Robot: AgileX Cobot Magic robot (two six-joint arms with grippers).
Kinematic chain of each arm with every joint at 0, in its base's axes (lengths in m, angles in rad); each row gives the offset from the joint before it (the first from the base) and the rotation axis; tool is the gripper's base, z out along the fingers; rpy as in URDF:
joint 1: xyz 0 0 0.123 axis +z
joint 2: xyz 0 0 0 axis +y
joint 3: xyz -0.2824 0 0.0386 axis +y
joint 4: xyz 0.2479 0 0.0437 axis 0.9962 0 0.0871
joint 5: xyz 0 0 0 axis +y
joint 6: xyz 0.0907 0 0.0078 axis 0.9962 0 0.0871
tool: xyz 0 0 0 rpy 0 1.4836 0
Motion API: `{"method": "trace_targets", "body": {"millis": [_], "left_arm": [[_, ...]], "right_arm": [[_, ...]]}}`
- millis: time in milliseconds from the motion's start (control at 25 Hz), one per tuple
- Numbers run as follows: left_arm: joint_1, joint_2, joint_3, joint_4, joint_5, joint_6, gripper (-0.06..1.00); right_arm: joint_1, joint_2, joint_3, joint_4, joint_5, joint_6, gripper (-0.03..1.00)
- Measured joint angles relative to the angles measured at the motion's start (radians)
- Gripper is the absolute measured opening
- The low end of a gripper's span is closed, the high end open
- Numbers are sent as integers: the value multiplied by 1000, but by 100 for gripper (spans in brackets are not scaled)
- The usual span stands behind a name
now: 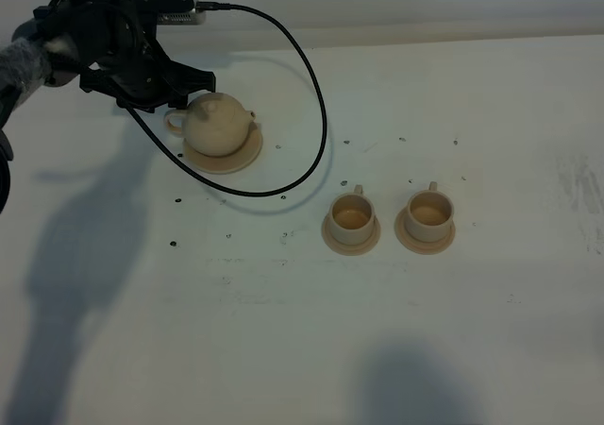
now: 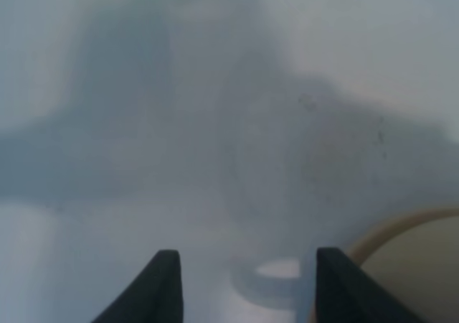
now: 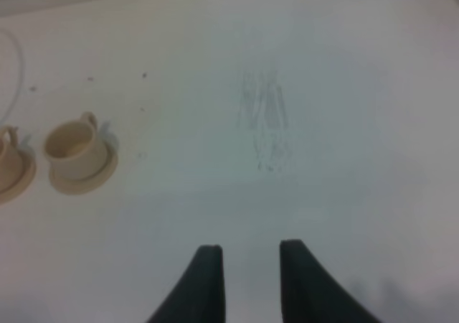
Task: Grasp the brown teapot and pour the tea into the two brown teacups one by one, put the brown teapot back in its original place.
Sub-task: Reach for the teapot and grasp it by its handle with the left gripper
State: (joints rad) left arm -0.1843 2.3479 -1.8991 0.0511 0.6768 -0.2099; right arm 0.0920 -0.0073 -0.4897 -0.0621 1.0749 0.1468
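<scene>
The brown teapot [image 1: 219,125] sits on its wide saucer [image 1: 243,159], the original place, at the back left. My left gripper [image 1: 179,106] is at the teapot's loop handle. In the left wrist view the gripper [image 2: 247,265] is open, with the blurred handle [image 2: 276,286] between its fingers and the teapot's body [image 2: 423,276] beside it. The two brown teacups [image 1: 351,215] [image 1: 429,209] stand on their saucers right of centre. My right gripper [image 3: 251,262] hovers over bare table with a narrow gap between its fingers and nothing in it; both teacups are off to its side.
A black cable [image 1: 316,94] loops from the left arm over the table, between the teapot and the cups. Small dark specks dot the white tabletop [image 1: 283,331]. The arms' shadows fall across the left and front.
</scene>
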Motion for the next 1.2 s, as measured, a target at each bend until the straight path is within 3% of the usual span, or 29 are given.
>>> {"method": "trace_targets", "body": {"millis": [560, 1200], "left_arm": [[3, -12, 0, 19, 49, 0, 4], [6, -13, 0, -21, 78, 0, 4]], "right_arm": [[0, 0, 0, 0, 0, 0, 22], [0, 0, 0, 0, 0, 0, 22]]}}
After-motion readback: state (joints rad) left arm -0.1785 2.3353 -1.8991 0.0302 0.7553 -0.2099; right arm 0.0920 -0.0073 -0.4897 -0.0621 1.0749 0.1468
